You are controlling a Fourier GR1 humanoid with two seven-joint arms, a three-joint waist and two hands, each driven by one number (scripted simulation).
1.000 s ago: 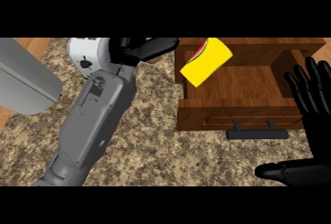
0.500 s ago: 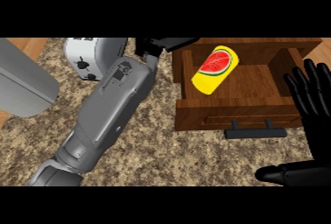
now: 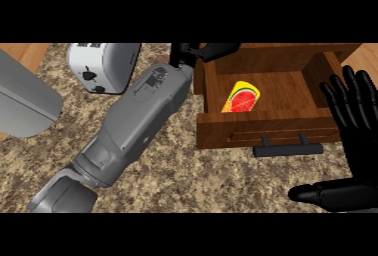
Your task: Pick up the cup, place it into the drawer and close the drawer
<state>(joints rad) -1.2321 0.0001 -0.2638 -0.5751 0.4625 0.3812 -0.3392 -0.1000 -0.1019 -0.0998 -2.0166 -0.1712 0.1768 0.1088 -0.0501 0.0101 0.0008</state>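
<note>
At the far left a large grey rounded shape [image 3: 22, 102] is seen but cannot be identified, and a white toaster [image 3: 103, 64] is set just beside it on the speckled worktop [image 3: 214, 185]; neither is touched. The left forearm [image 3: 133, 130] is stretched diagonally from the lower left up to the open drawer's rear left corner. There the left robot hand [image 3: 201, 51] is held over the wooden wall. It is cut by the view's top edge, so whether it is spread or curled cannot be told, though nothing is seen in it. The cup [image 3: 242, 98], yellow with a watermelon slice on it, is found lying inside the drawer [image 3: 244, 132], near its left wall and apart from that hand, so placement is judged done. The black handle [image 3: 288, 150] on the drawer front is left free, presumably for the closing push. At the right edge the right robot hand [image 3: 353, 115] is held spread and upright, at rest.
</note>
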